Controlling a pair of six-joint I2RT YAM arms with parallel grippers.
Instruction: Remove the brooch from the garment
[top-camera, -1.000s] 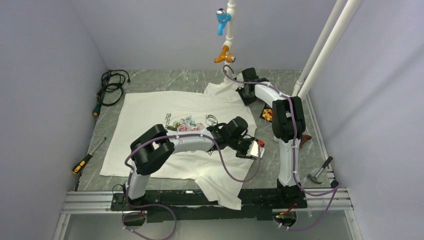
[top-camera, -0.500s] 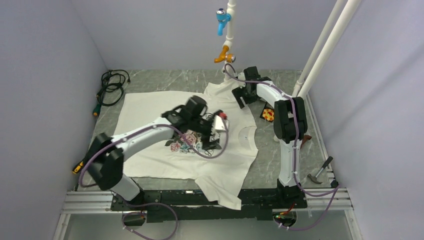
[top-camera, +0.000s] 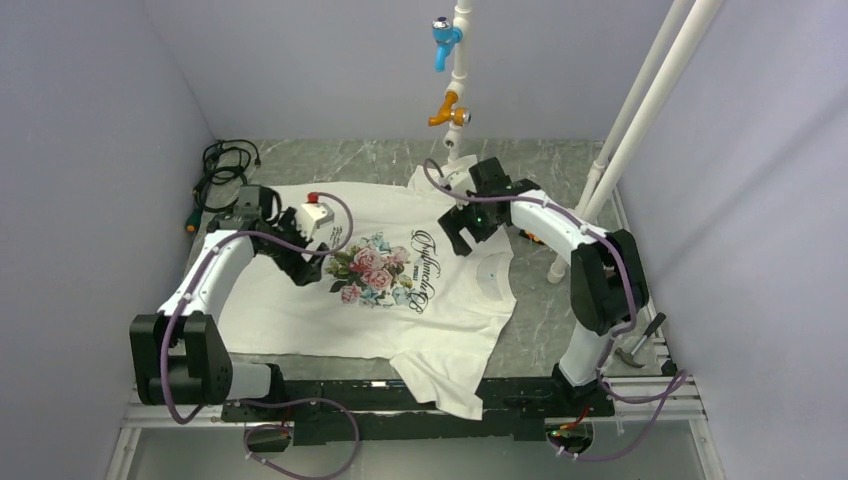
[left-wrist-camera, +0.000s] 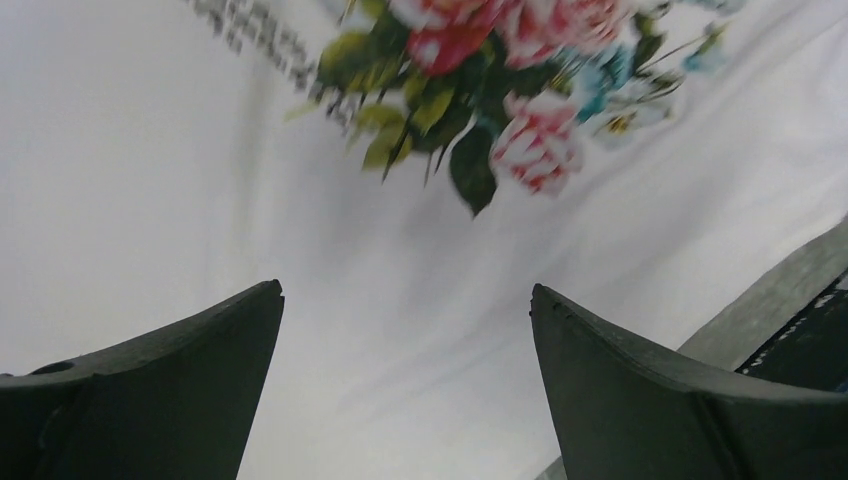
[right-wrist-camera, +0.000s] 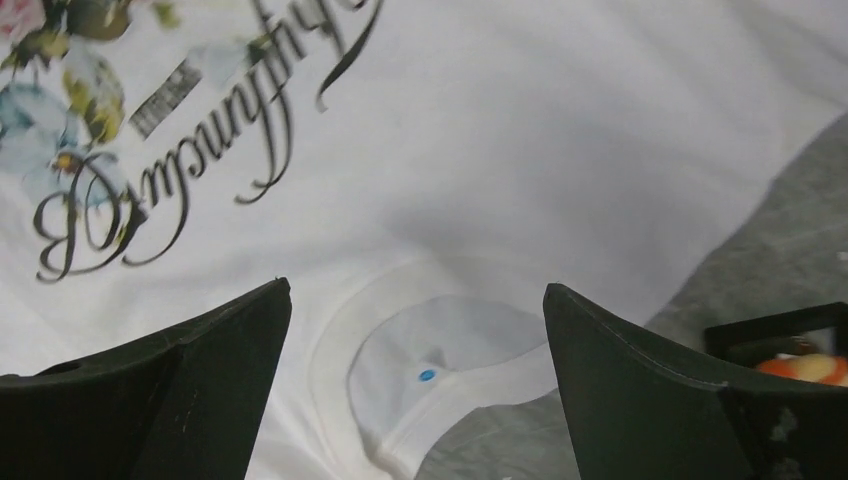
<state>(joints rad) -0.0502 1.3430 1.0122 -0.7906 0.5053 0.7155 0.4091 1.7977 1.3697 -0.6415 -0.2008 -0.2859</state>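
Note:
The garment (top-camera: 420, 310), a white T-shirt with pink roses and black script, lies flat on the marble table. My left gripper (top-camera: 308, 265) hangs open just left of the rose print (left-wrist-camera: 500, 60), with only white cloth between its fingers (left-wrist-camera: 405, 290). My right gripper (top-camera: 458, 238) is open above the collar (right-wrist-camera: 440, 370), beside the script, and holds nothing (right-wrist-camera: 415, 285). The brooch (right-wrist-camera: 805, 367), a small orange-yellow piece on a dark backing, shows at the right edge of the right wrist view. It lies on the bare table, off the shirt, partly behind my right finger.
A coil of black cable (top-camera: 222, 165) and a green-handled tool (top-camera: 190, 218) lie at the back left. A hammer (top-camera: 635, 345) rests at the right edge. White pipes (top-camera: 625, 130) and a tap (top-camera: 450, 105) stand at the back. Walls close in on three sides.
My left arm swung from the shirt's right side across to its left side and opened. My right gripper opened and came forward from the far sleeve to the collar.

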